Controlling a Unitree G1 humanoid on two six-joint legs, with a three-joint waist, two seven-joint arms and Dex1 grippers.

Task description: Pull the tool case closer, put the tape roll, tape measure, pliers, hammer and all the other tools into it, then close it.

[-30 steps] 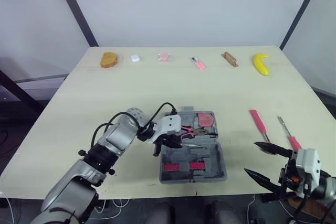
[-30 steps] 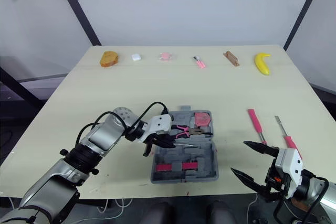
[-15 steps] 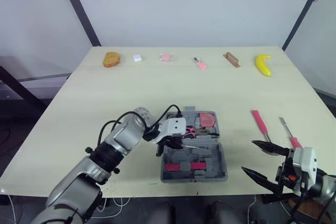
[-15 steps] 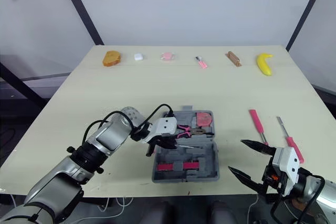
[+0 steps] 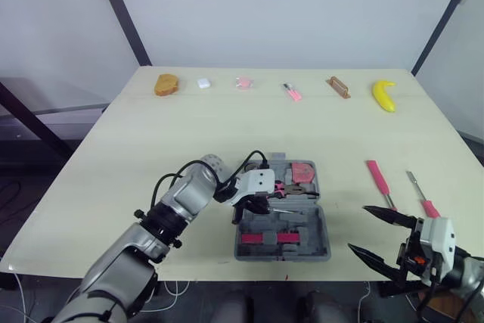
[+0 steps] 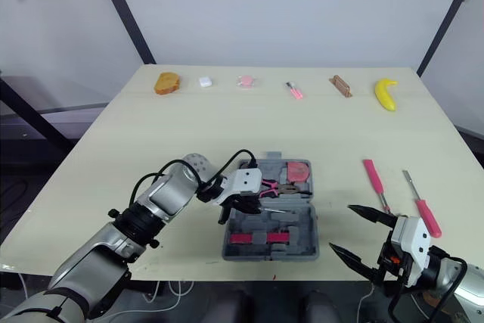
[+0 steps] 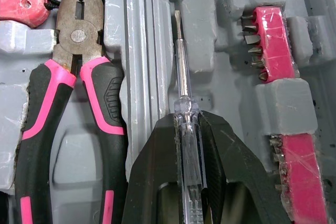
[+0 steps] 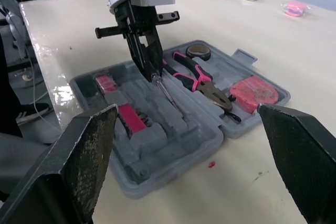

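Tool case [image 7: 142, 51]: matt grey moulded plastic, scuffed. Pliers [image 7: 79, 35]: dull worn metal, pink-and-black rubbery grips. Screwdriver [image 7: 182, 87]: glossy clear plastic handle, bright metal shaft.

Pliers [image 7: 79, 40] in tool case [image 5: 306, 226]; case front-centre on table [image 5: 189, 126]; banana [image 5: 384, 95] far right corner.

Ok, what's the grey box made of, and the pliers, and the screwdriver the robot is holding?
The tool case looks like moulded grey plastic, matt and scuffed. The pliers have a dull, worn metal head and pink-and-black grips, probably rubbery plastic. The screwdriver in the left gripper has a shiny metal shaft and a see-through handle, likely clear plastic.
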